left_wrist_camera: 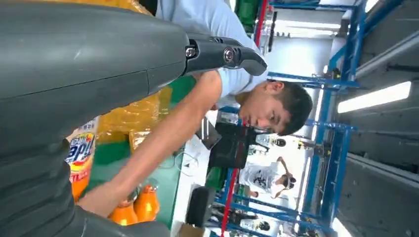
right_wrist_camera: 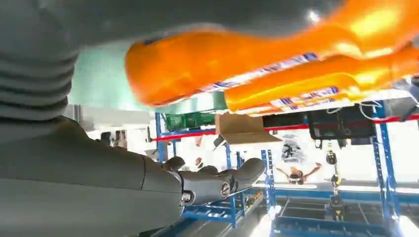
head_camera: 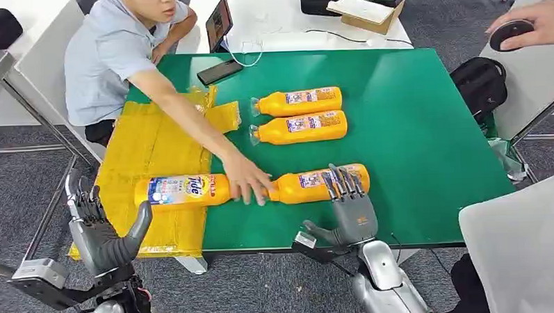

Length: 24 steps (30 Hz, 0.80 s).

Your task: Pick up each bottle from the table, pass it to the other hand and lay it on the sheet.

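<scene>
On the green table (head_camera: 412,124), the near bottle (head_camera: 317,183) lies on its side at the front edge; the right hand (head_camera: 349,206) moves with its fingers (head_camera: 343,183) in the air over that bottle's base end, thumb spread off to the side, not closed around it; a person's hand (head_camera: 247,180) presses the bottle's neck end. A second bottle (head_camera: 181,190) lies on the yellow sheet (head_camera: 148,143) at the table's left, cap toward the near bottle; the left hand (head_camera: 103,229) hovers just off the sheet's front corner, fingers apart, holding nothing; two more bottles (head_camera: 299,114) lie side by side mid-table.
</scene>
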{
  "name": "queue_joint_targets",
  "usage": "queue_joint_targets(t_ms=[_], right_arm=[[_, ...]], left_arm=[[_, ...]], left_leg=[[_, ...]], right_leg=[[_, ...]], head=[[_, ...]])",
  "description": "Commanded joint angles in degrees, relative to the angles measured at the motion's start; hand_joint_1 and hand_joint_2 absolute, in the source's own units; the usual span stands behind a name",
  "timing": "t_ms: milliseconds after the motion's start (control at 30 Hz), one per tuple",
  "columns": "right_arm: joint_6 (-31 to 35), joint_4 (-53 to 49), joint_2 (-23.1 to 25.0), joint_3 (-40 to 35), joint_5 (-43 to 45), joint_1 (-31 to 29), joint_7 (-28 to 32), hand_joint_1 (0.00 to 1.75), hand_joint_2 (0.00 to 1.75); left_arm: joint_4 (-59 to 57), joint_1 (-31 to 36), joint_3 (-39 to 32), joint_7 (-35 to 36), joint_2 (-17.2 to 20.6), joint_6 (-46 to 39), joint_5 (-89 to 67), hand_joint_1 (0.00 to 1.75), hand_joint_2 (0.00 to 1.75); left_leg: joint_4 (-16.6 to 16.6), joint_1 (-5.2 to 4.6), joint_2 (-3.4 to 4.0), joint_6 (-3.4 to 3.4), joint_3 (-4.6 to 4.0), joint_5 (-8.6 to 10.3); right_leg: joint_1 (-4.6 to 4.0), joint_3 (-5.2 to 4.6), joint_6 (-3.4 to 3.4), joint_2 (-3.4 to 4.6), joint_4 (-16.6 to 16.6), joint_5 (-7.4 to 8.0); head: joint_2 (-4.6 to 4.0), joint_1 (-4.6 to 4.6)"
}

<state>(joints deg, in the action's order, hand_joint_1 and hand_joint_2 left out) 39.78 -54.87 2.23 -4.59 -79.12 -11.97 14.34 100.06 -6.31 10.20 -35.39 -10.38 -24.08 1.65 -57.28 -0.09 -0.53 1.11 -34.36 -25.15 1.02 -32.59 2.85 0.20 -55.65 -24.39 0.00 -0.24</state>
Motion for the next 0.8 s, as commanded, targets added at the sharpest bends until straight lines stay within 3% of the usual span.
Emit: queue_joint_targets(t_ms=[33,100,300,367,500,800], right_arm=[[0.2,15.9,-2.7,3.5,0.1,-8.1,-2.2,0.0,1.75],[0.2,20.4,-3.4,3.3,0.2,-10.7,-3.0,0.0,1.75],[0.2,20.4,-3.4,3.3,0.2,-10.7,-3.0,0.0,1.75],[0.2,26.1,-3.8,2.3,0.4,-14.0,-3.7,0.0,1.75],[0.2,26.9,-3.8,2.2,0.7,-14.6,-3.6,0.0,1.75],[-0.3,36.4,-2.0,-1.6,-1.6,-22.1,-5.5,0.0,1.75]], left_arm=[[-6.4,3.4,6.5,1.5,1.7,-4.6,-2.5,0.0,1.75],[-7.3,4.1,7.4,1.7,1.8,-4.6,-2.4,0.0,1.75],[-7.3,4.1,7.4,1.7,1.8,-4.6,-2.4,0.0,1.75],[-8.4,5.1,8.2,2.2,2.1,-4.4,-2.4,0.0,1.75],[-8.8,5.4,8.4,2.2,2.0,-4.4,-2.3,0.0,1.75],[-14.0,10.1,11.2,3.0,1.4,-4.1,-2.1,0.0,1.75]], left_leg=[[0.1,0.0,-0.03,-0.03,0.11,0.02],[0.0,0.0,0.0,-0.03,0.1,0.03],[0.0,0.02,0.06,-0.07,0.21,-0.03],[0.0,0.02,0.05,-0.06,0.15,-0.02],[0.0,0.02,0.04,-0.04,0.13,0.0],[0.0,0.03,0.1,-0.05,0.14,0.02]], right_leg=[[-0.01,0.12,-0.06,-0.06,0.0,0.0],[-0.01,0.11,-0.06,-0.03,0.0,0.03],[-0.03,0.22,-0.11,-0.01,0.0,-0.03],[-0.04,0.16,-0.09,-0.01,0.0,-0.01],[-0.03,0.14,-0.07,-0.01,0.0,0.01],[-0.04,0.16,-0.09,0.04,0.0,0.04]], head=[[0.0,0.0],[0.0,0.0],[0.0,0.0],[0.0,0.0],[0.0,0.0],[0.0,0.02]])
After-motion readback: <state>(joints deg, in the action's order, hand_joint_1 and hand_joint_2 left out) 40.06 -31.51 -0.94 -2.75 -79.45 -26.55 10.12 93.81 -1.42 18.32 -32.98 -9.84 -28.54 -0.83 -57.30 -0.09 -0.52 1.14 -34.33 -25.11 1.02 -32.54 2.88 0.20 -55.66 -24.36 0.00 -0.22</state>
